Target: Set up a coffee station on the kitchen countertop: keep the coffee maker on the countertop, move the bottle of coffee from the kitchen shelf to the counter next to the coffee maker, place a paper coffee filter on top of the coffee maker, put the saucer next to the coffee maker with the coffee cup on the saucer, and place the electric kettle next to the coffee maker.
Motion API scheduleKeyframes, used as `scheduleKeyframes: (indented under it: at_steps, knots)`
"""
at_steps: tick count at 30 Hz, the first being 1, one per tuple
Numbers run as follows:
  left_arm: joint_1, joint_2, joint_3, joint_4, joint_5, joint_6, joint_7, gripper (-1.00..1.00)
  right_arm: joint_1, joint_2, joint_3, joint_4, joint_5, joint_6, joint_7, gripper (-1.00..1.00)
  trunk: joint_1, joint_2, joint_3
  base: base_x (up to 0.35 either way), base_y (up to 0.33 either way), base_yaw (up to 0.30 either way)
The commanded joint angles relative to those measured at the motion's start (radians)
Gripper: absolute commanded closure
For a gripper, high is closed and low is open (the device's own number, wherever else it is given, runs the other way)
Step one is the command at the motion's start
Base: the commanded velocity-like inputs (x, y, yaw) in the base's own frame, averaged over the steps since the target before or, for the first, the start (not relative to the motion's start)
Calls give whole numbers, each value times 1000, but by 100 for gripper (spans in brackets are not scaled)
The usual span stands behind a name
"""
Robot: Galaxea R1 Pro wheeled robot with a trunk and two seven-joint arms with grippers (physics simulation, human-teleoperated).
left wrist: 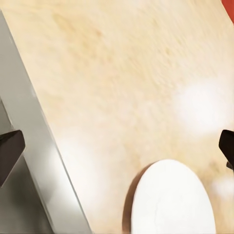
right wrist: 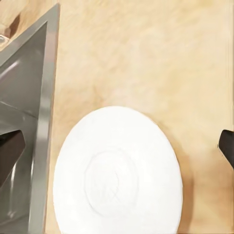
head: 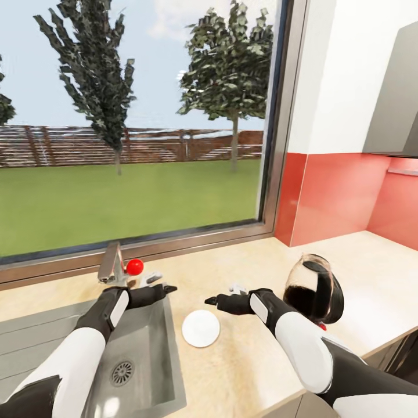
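Both arms reach over counter point(head: 244, 371); left gripper point(head: 168, 288) and right gripper point(head: 210, 301) jaws apart, empty. White saucer point(head: 201, 328) flat beside sink's point(head: 148, 371) edge, coffee maker carafe point(head: 314, 296) near counter's front edge.

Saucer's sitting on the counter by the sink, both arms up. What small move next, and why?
Probably lower the right gripper toward the saucer. It hangs open just above the plate, and its wrist camera looks almost straight down on the saucer with a finger at each edge of the frame. The saucer lies apart from the coffee maker, so it likely needs carrying that way. The left gripper sits over the counter at the sink's edge.
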Motion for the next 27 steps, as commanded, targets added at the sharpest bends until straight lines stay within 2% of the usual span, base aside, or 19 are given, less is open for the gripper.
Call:
scheduleKeyframes:
  at_steps: [1,8,14,19,27]
  knots:
    - [-1,-1,4,5,6,8,-1,-100,0,1,-8,-2,11,6,5,-100,1,-2,-2,41,0,-16]
    - [-1,-2,3,15,6,7,-1,-100,3,1,-7,-1,12,7,5,-100,1,-2,-2,22,0,-5]
    - [0,-3,2,18,5,7,0,-100,14,1,-7,-1,12,7,6,-100,1,-2,-2,142,0,-1]
    - [1,-3,1,47,6,7,-1,-100,31,1,-7,3,13,7,6,-100,1,-2,-2,38,0,0]
    - [1,-3,2,66,8,9,-3,-100,44,1,-7,70,12,7,8,-100,1,-2,-2,5,0,0]
